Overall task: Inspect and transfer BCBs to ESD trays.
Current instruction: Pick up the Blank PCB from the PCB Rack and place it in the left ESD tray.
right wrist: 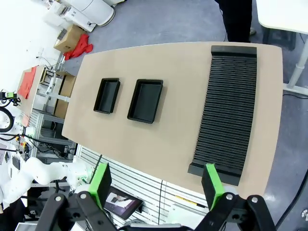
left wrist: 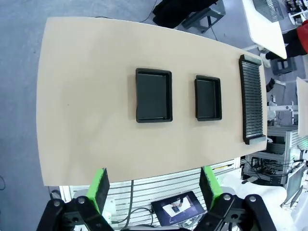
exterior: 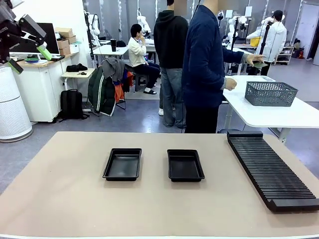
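Two empty black ESD trays lie side by side on the tan table, the left tray [exterior: 122, 164] [left wrist: 154, 95] [right wrist: 107, 95] and the right tray [exterior: 185, 165] [left wrist: 208, 97] [right wrist: 145, 100]. My left gripper [exterior: 30, 59] [left wrist: 155, 185] hangs open, high above the table's left side, with nothing between its green pads. High over the near right edge, my right gripper [right wrist: 156, 181] is also open and empty. A person in a navy top [exterior: 203, 64] stands at the far side, turned away, one hand on a thin pale-green piece [exterior: 259, 63] that may be a BCB.
A long black ribbed rack [exterior: 271, 172] [left wrist: 252, 98] [right wrist: 228, 108] lies along the table's right side with its slots bare. A grey mesh basket [exterior: 270, 93] stands on a white table behind. Other people stand and sit farther back.
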{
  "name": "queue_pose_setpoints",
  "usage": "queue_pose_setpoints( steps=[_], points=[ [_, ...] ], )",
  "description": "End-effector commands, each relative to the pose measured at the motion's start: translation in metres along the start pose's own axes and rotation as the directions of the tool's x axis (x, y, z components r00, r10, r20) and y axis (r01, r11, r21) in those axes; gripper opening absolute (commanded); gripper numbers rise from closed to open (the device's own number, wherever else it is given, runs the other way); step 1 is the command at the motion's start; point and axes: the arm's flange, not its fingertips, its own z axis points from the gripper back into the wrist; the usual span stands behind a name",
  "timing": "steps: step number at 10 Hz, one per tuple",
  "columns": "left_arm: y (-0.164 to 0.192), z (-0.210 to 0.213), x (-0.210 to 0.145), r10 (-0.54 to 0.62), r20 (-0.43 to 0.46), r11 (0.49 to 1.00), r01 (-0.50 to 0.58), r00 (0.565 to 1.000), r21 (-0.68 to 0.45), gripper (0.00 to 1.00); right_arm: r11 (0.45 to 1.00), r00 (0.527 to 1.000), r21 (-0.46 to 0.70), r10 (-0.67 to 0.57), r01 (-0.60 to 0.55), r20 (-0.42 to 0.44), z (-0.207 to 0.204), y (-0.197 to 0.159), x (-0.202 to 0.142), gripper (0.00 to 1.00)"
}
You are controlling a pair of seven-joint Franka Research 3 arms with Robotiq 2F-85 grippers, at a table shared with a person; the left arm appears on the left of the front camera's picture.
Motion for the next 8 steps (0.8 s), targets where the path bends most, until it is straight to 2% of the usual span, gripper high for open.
queue_pose_setpoints(
  steps=[1, 4, 5, 8],
  points=[
    [-0.009, 0.006, 0.004, -0.017, -0.016, 0.999, 0.018, 1.0, 0.043, 1.0, 1.0, 1.0, 0.012, 0.01, -0.01, 0.0, 0.0, 0.002, -0.002, 1.0],
    [-0.027, 0.005, 0.009, -0.107, -0.015, 0.992, 0.108, 0.994, 0.066, 1.0, 1.0, 1.0, 0.012, 0.01, -0.01, 0.0, 0.0, 0.002, -0.002, 1.0],
    [-0.019, 0.005, 0.003, -0.049, 0.006, 0.998, 0.049, 0.999, 0.031, 1.0, 1.0, 1.0, 0.012, 0.01, -0.01, 0.0, 0.0, 0.002, -0.002, 1.0],
    [-0.019, 0.005, 0.003, -0.049, 0.006, 0.998, 0.049, 0.999, 0.031, 1.0, 1.0, 1.0, 0.012, 0.01, -0.01, 0.0, 0.0, 0.002, -0.002, 1.0]
  ],
)
